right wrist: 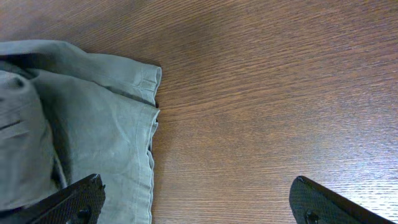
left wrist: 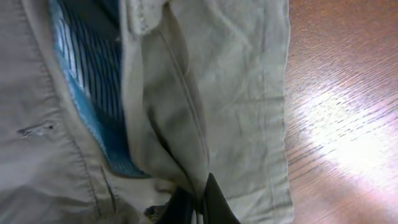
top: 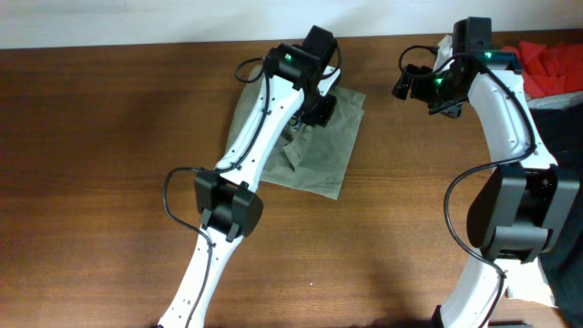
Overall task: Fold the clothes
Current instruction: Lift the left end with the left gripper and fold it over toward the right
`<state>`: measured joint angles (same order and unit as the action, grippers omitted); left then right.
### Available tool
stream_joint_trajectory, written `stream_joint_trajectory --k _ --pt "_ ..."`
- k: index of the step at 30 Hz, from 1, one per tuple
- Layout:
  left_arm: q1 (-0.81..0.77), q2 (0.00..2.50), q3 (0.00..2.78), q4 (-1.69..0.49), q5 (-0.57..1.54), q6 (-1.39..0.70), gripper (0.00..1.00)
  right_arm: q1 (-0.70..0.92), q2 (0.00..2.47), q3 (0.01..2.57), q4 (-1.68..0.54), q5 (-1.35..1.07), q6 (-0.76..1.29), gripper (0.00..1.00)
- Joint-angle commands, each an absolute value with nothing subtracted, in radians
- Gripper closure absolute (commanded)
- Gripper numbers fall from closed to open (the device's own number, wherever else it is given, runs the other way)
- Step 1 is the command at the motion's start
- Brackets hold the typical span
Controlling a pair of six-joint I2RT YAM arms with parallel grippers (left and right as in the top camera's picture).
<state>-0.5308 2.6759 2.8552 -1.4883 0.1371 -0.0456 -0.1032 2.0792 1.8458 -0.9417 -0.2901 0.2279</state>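
The garment (top: 328, 150) is pinched at a raised crease by the left gripper (left wrist: 198, 208) and lies on the table (top: 109, 137). The right gripper (right wrist: 193, 202) is held spread beside its hem. A fold seems in hand; next, the pinched layer needs releasing.

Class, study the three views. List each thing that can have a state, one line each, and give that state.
olive garment: lying on the table, rumpled, partly folded over, blue striped lining showing.
left end effector: shut, pinching a fold of the olive garment.
right end effector: open, empty, fingers wide apart by the garment's hem.
red cloth: crumpled in a heap at the far right edge.
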Motion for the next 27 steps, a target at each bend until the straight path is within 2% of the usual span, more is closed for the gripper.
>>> stream_joint_trajectory --k 1,4,7,8,9,17,22,23,25,27 --pt "-0.532 2.676 2.860 -1.474 0.251 -0.029 0.98 -0.106 2.085 1.850 -0.942 -0.295 0.217 0.01" --pt "-0.541 2.678 2.860 -1.473 0.251 -0.029 0.98 -0.106 2.085 1.850 -0.942 -0.295 0.217 0.01" --pt "-0.554 2.682 2.860 -1.474 0.251 -0.029 0.79 -0.106 2.085 1.850 -0.942 -0.295 0.217 0.01" --pt "-0.559 2.685 2.860 -1.474 0.251 -0.029 0.62 -0.106 2.085 1.850 -0.942 -0.295 0.217 0.01" --pt "-0.564 2.685 2.860 -1.474 0.252 -0.029 0.56 -0.106 2.085 1.850 -0.942 -0.295 0.217 0.01" --pt "-0.528 2.680 2.886 -1.478 0.244 0.023 0.51 -0.106 2.085 1.850 -0.942 -0.295 0.217 0.01" --pt "-0.345 2.679 2.881 -1.489 0.108 0.020 0.51 -0.106 2.085 1.850 -0.942 -0.295 0.217 0.01" --pt "-0.299 2.683 2.881 -1.490 0.109 0.020 0.47 -0.106 2.085 1.850 -0.942 -0.295 0.217 0.01" --pt "-0.247 2.695 2.881 -1.490 0.123 0.022 0.28 -0.106 2.085 1.850 -0.942 -0.295 0.217 0.01" --pt "-0.178 2.724 2.881 -1.490 0.273 0.110 0.02 -0.106 2.085 1.850 -0.942 -0.295 0.217 0.01"
